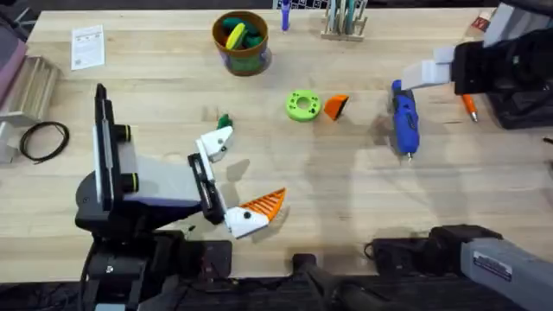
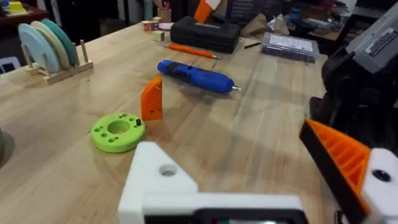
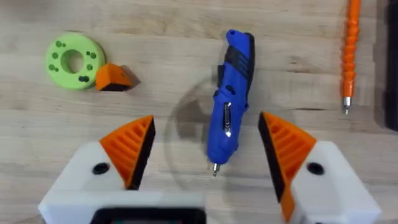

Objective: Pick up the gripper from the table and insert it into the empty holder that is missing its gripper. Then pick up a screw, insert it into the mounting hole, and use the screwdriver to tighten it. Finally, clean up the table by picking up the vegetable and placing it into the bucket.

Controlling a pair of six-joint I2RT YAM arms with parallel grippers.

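Note:
The orange ribbed gripper (image 1: 335, 106) (image 2: 151, 99) (image 3: 114, 77) lies on the table (image 1: 346, 190) beside a green disc (image 1: 301, 105). My left gripper (image 1: 235, 177) (image 2: 249, 180) is open near the front. Its far finger is the bare white holder (image 1: 216, 142) (image 2: 158, 180), while its near finger carries an orange pad. The dark-green vegetable (image 1: 224, 121) lies just beyond the holder. The blue screwdriver (image 1: 404, 121) (image 2: 198, 76) (image 3: 229, 99) lies at the right. My right gripper (image 1: 425, 76) (image 3: 205, 155) hovers open above it, fingers on either side. The bucket (image 1: 241, 39) stands at the back.
A thin orange pen-like tool (image 1: 469, 106) (image 3: 350, 50) lies right of the screwdriver. A rack of discs (image 1: 346, 17) (image 2: 50, 50) stands at the back, a paper (image 1: 87, 45) and a black cable (image 1: 43, 138) lie at the left. A black case (image 2: 205, 34) sits beyond the screwdriver.

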